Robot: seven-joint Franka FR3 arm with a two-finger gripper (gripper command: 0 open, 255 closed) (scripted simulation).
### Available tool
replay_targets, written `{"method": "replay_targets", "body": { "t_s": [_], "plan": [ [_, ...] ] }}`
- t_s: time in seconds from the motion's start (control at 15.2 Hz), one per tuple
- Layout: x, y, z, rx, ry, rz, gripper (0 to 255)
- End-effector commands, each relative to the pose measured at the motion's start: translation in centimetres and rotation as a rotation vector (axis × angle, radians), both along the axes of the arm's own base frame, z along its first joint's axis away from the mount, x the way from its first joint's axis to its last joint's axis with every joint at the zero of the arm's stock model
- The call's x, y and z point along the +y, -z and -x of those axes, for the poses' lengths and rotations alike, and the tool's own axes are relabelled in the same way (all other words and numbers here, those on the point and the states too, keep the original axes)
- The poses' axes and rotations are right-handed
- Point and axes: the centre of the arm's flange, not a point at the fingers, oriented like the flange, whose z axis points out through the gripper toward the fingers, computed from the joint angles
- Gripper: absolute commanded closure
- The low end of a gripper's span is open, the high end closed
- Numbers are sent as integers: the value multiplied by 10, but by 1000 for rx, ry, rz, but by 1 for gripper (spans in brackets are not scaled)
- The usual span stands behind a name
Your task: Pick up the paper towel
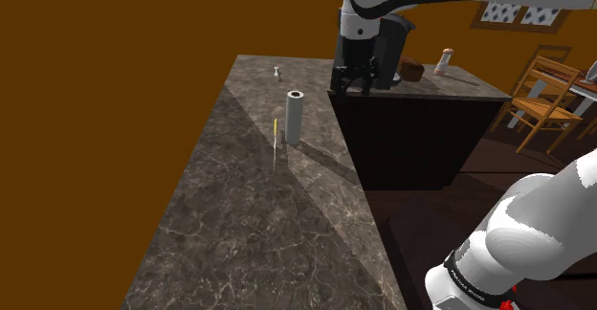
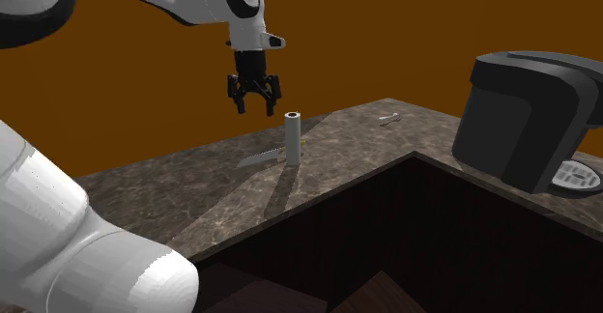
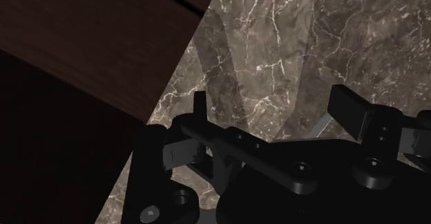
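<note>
The paper towel (image 1: pixel 295 117) is a pale grey roll standing upright on the dark marble counter (image 1: pixel 249 232); the second exterior view has the roll (image 2: pixel 293 137) at mid-counter. My black gripper (image 1: pixel 354 77) hangs in the air above the counter's inner edge, higher than the roll and to its right in the shoulder view. In the second exterior view the gripper (image 2: pixel 254 103) is up and left of the roll, fingers apart. The wrist view has the open gripper (image 3: pixel 273 108) over marble, nothing between its fingertips (image 3: pixel 199 107).
A knife (image 2: pixel 261 156) lies on the counter right beside the roll. A small pale object (image 1: pixel 278 71) sits near the far end. A black coffee machine (image 2: pixel 527 118) stands on the side counter. Wooden chairs (image 1: pixel 545 102) stand beyond; dark floor lies below the edge.
</note>
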Motion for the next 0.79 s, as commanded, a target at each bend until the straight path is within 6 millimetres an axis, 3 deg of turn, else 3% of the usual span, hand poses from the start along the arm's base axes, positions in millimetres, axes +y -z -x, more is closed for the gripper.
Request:
{"method": "replay_targets", "body": {
  "t_s": [0.0,0.73],
  "plan": [
    [-3,5,-28,7,-1,1,0],
    [-4,50,-172,46,-4,6,0]
  ]
}}
